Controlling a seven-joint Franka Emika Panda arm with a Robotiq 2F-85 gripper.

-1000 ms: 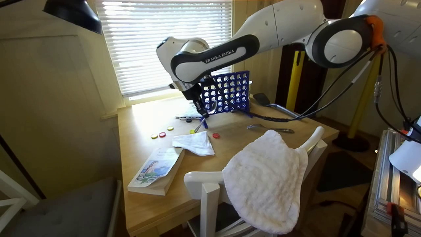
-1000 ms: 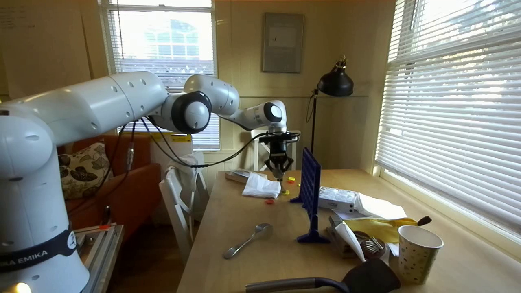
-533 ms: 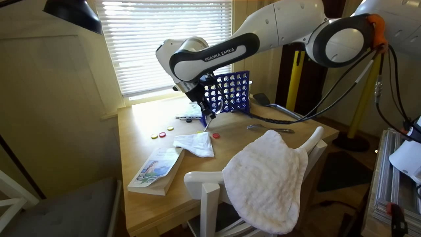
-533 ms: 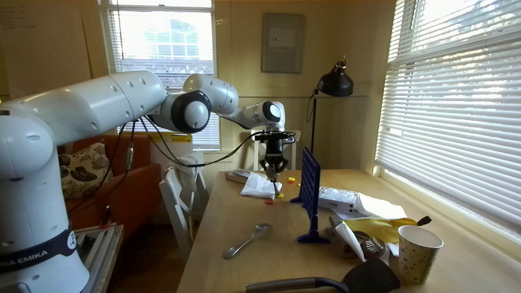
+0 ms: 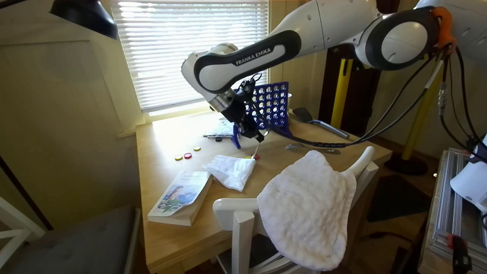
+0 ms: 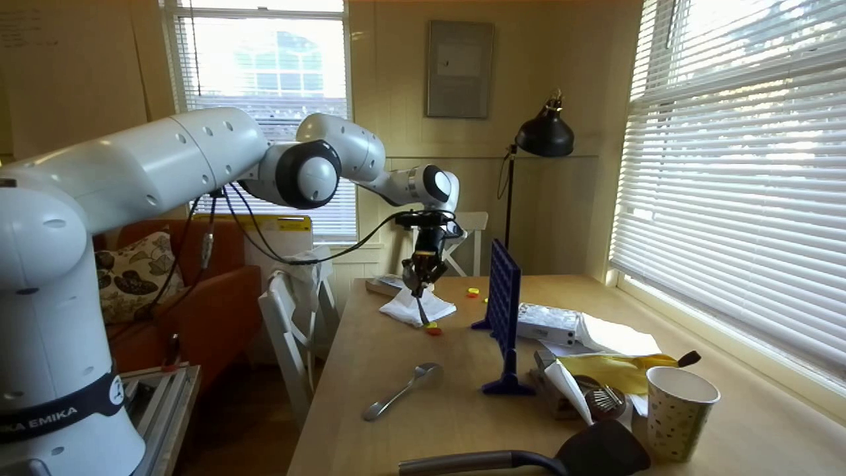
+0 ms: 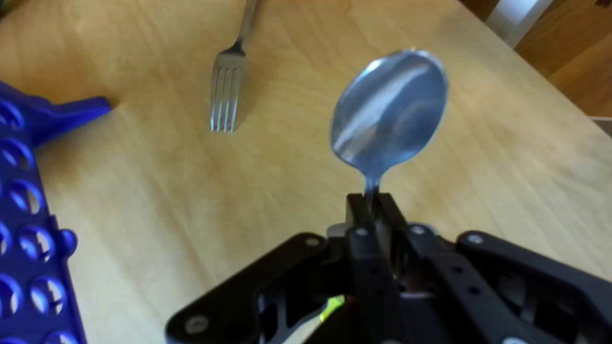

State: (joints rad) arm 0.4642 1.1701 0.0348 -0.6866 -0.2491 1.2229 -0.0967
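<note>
Gripping a metal spoon (image 7: 389, 107) by its neck, the gripper (image 7: 370, 203) has its two fingers pressed together with only that thin stem between them. In the wrist view, the spoon's bowl stands at twelve o'clock from the fingertips; in both exterior views the handle slants down from them, its end at a yellow disc (image 6: 431, 324) and seemingly touching it. A red disc (image 6: 434, 332) lies against or partly beneath the yellow one; I cannot tell which. Reckoned from the fingertips in an exterior view, a crumpled white sheet (image 5: 230, 171) lies at seven o'clock, just beside those discs, a book (image 5: 180, 196) with an illustrated cover at eight, and two more yellow discs (image 5: 196, 148) with a second red disc (image 5: 188, 155) between them near nine. A white cloth (image 5: 308, 213) over a chair (image 5: 242, 236) back is at five. In the wrist view, a fork (image 7: 227, 86) lies on the wooden table (image 7: 167, 191) at ten o'clock, tines toward six, and a blue Connect Four grid (image 7: 40, 267) stands at nine. In an exterior view, a paper cup (image 6: 681, 413) and a black spatula (image 6: 603, 449) are both near four o'clock, well apart from the gripper.
</note>
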